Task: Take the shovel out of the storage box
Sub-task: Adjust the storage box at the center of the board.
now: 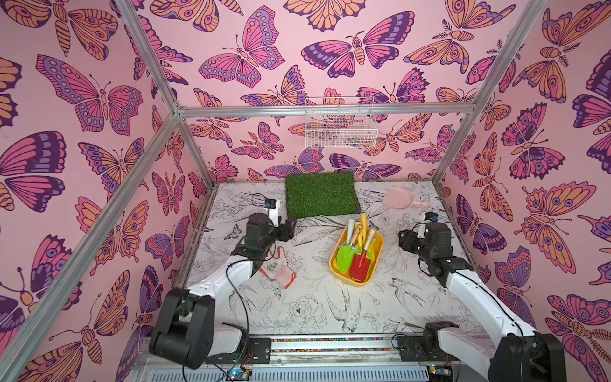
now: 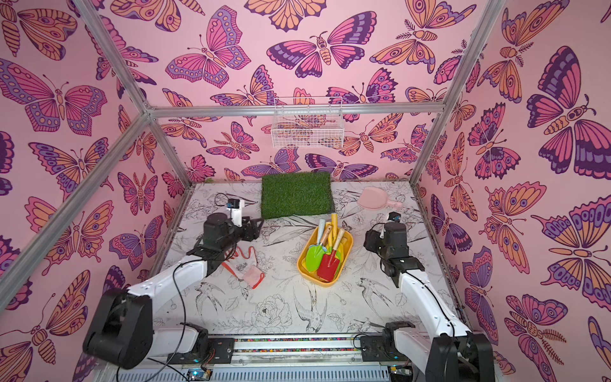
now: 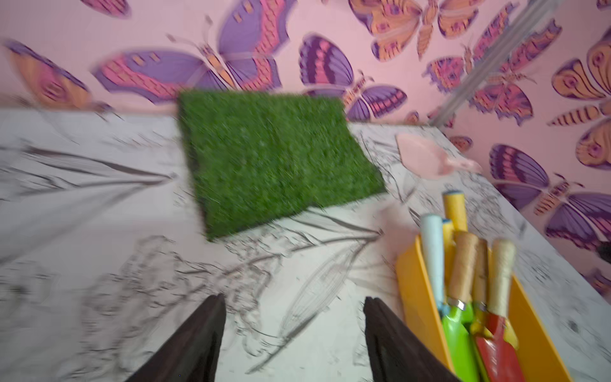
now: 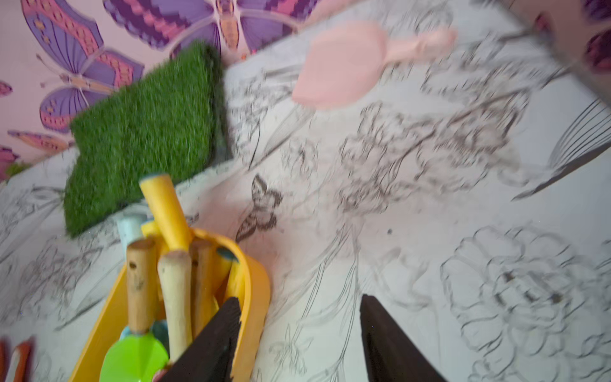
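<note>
left wrist view is showing the left tool point(image 3: 293, 297) released beside the storage box point(image 3: 410, 284). the right tool point(image 4: 297, 299) is gaping empty too.

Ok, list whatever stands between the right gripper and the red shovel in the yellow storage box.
Nothing visible lies on the table between the right gripper and the storage box. The red shovel lies on top of the pile inside, with only the box's low wall before it; the green shovel crowds its other side.
</note>
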